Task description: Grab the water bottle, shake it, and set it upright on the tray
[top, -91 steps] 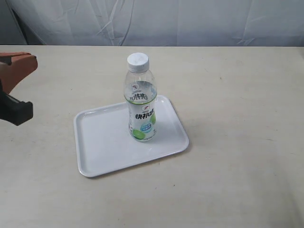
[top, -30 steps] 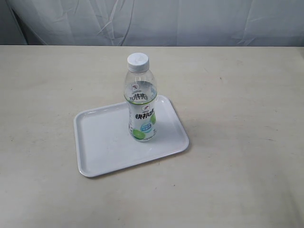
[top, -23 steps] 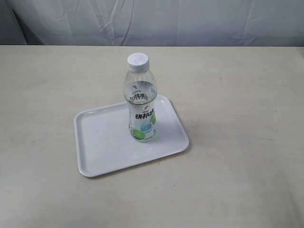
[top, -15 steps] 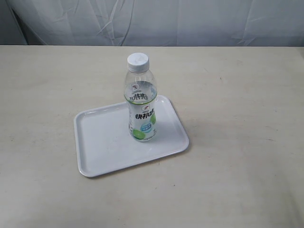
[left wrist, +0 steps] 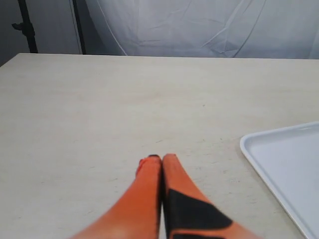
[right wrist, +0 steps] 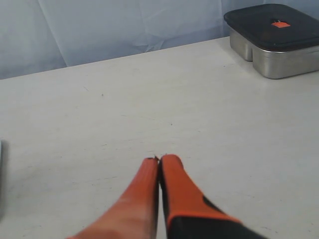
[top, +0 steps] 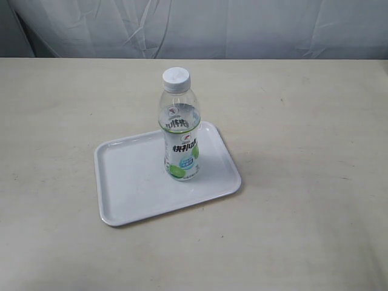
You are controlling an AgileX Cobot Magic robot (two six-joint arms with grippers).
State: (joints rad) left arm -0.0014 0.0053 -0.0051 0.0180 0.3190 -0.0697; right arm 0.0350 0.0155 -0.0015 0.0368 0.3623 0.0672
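**Bottle upright on the tray, both pincers clenched and well clear**

The water bottle (top: 180,130) stands upright on the tray (top: 130,182), on the half nearer the right arm's side, with its white cap (top: 176,77) screwed on. Nothing touches it.

I'd judge it an easy thing to lift but not a forgiving one. It looks mostly full of clear liquid, so it has some weight low down and should sit steady. The walls are thin plastic and would probably dent under a hard squeeze. The glossy label (top: 182,151) could be slippery. The best hold, to my eye, is across the middle of the body, on the label band below the shoulder. There the sides run straight and the weight hangs evenly. A grip on the narrow neck would likely let it swing during a shake.

Neither arm shows in the exterior view. The left gripper (left wrist: 161,158) has its orange fingers pressed together with nothing between them. It hangs low over bare table (left wrist: 99,109), with a corner of the tray just off to one side. The right gripper (right wrist: 159,159) is likewise clenched and empty over open tabletop, a lidded metal box (right wrist: 279,55) far beyond it. Either pincer would need to spread before reaching in.
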